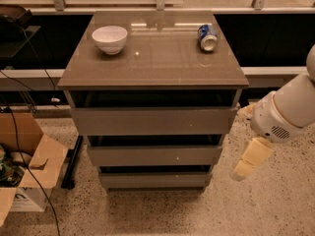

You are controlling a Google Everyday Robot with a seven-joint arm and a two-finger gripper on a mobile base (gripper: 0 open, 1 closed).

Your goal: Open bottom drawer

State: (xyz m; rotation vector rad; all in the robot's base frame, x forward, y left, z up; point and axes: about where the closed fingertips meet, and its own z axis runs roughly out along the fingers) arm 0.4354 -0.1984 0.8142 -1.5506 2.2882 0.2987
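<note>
The bottom drawer (155,180) is the lowest and narrowest of three plain grey-brown fronts in the cabinet, with a dark gap above it. Its front sits in line under the middle front (155,155). My gripper (251,159) hangs at the end of the white arm, to the right of the cabinet. It is level with the middle and bottom fronts and apart from them. Its cream-coloured fingers (256,153) point down and to the left.
A white bowl (110,38) and a blue can (207,37) on its side sit on the cabinet top (152,58). An open cardboard box (27,161) stands on the speckled floor at the left. Dark shelving runs behind the cabinet.
</note>
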